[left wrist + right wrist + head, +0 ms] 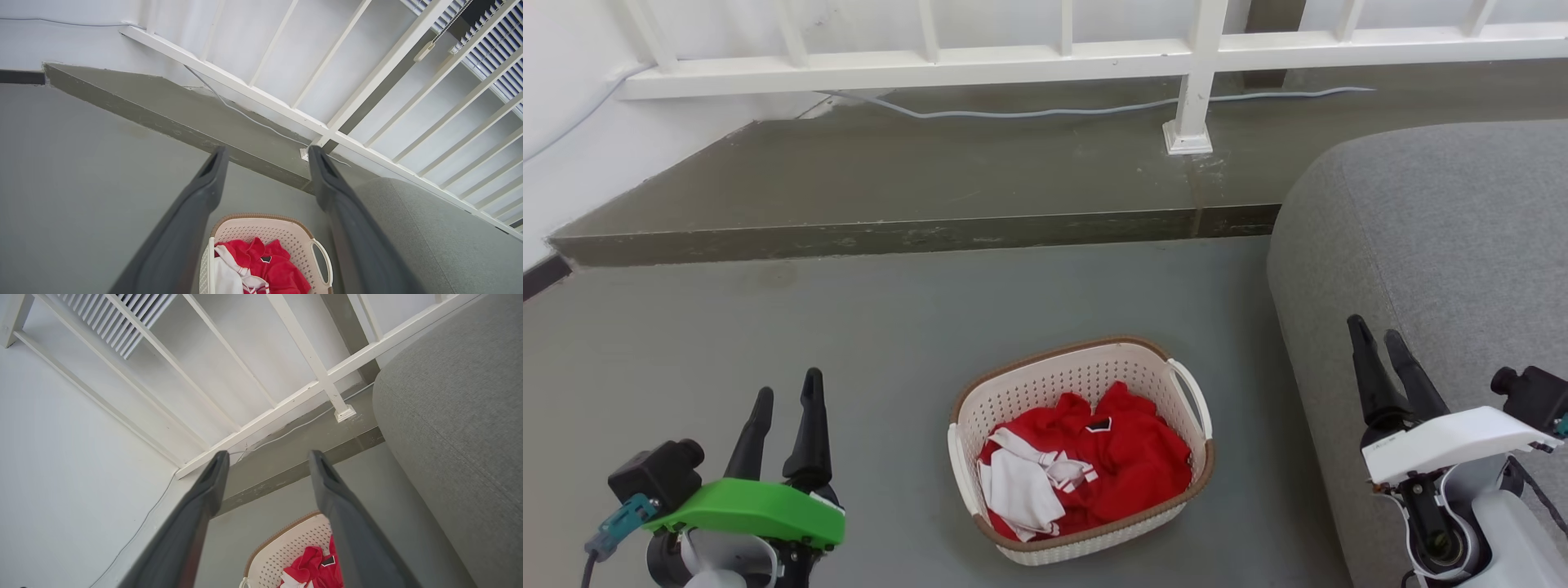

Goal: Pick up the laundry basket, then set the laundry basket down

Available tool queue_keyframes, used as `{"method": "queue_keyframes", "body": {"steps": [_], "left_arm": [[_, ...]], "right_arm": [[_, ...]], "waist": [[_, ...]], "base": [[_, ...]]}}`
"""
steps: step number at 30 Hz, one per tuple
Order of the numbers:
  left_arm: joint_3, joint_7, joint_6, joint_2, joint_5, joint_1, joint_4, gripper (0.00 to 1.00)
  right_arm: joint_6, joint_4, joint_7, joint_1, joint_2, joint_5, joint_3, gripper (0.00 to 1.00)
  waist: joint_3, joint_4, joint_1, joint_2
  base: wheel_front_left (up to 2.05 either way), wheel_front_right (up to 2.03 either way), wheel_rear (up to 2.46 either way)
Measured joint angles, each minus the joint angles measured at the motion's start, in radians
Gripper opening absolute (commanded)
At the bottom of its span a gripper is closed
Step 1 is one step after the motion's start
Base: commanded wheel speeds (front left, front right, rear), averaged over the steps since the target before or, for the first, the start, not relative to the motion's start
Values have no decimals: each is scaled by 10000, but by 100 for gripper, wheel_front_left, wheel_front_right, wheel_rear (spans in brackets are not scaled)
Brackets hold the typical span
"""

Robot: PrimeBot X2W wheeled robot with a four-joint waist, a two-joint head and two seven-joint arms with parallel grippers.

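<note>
The laundry basket (1086,377) stands on the grey floor at lower centre, cream-white and perforated with a brown rim and white side handles. Red and white clothes (1086,469) lie inside it. My left gripper (788,388) is at the lower left, well left of the basket, open and holding nothing. At the lower right my right gripper (1376,331) hangs open over the sofa's edge, right of the basket. The basket (265,237) shows low between the left gripper's (265,153) fingers. Its rim (286,543) also shows below the right gripper (265,457).
A grey sofa (1445,245) fills the right side, close to the basket. A raised concrete step (915,233) runs across behind, with a white railing (1192,90) and a cable (1054,110) on it. A white wall stands at the left.
</note>
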Motion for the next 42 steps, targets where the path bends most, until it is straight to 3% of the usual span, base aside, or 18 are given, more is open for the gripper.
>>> {"method": "queue_keyframes", "body": {"steps": [32,42], "left_arm": [[-752,-1110,270,10,3386,0,-857,100],[-828,-1137,345,10,3553,1,-878,100]], "right_arm": [[25,-107,-1083,-12,38,-4019,328,100],[109,-109,-1106,-18,142,-4155,255,100]], "waist": [[105,-92,-1,0],[138,-118,-1,0]], "base": [[0,0,0],[0,0,0]]}}
